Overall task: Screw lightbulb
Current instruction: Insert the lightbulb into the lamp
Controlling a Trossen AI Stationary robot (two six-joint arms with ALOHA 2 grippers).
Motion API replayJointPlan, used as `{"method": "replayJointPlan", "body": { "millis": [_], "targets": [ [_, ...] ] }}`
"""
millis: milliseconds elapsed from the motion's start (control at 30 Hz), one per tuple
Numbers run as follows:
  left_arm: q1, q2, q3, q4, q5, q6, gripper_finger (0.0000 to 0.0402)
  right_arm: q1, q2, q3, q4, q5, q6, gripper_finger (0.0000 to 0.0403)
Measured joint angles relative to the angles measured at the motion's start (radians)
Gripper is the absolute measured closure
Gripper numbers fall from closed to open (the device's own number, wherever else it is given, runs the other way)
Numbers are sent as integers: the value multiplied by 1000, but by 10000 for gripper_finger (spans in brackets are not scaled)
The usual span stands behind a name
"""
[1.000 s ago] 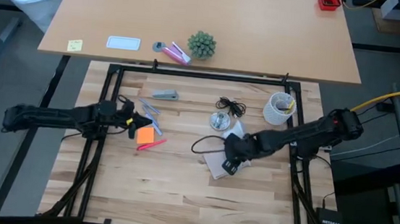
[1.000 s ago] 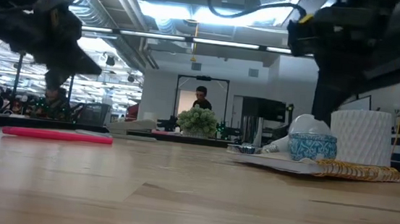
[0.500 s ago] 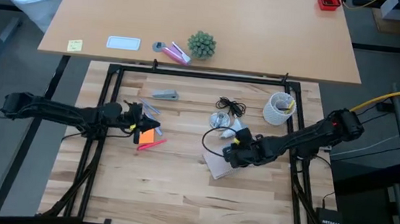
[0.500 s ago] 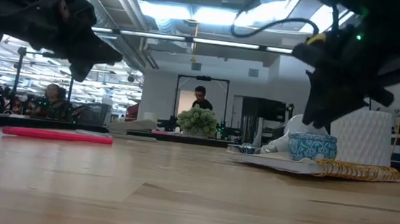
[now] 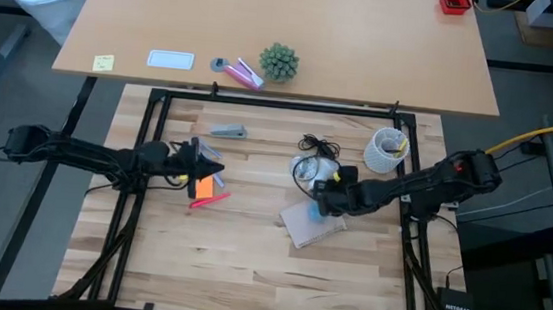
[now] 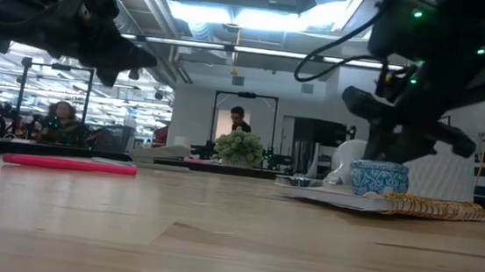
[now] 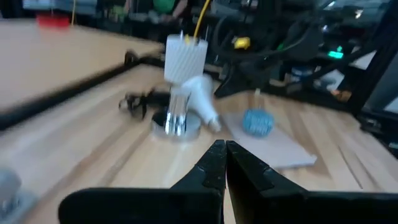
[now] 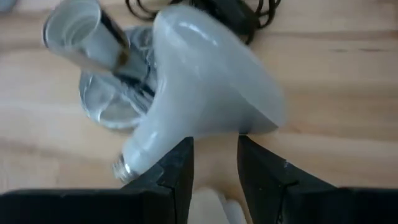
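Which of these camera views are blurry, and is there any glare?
Left wrist view: soft all over, the socket and lightbulb smeared, the left gripper's shut fingers dark. Right wrist view: the lightbulb blurred, with bright sheen on its frosted glass, close ahead of the right gripper. Low view: ceiling lights glare, arms show as silhouettes. High view: evenly lit.

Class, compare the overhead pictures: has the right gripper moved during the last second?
Yes. The right gripper has moved up the picture, from the spiral notebook toward the metal socket.
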Motion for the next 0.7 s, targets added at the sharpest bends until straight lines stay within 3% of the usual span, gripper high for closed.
{"method": "replayJointPlan", "body": {
  "millis": [400, 700],
  "targets": [
    [0, 0, 0, 42, 0, 50, 398, -226, 0, 0, 159, 11, -164, 281],
    [0, 0, 0, 24, 0, 47, 398, -286, 0, 0, 284, -56, -164, 281]
  ]
}}
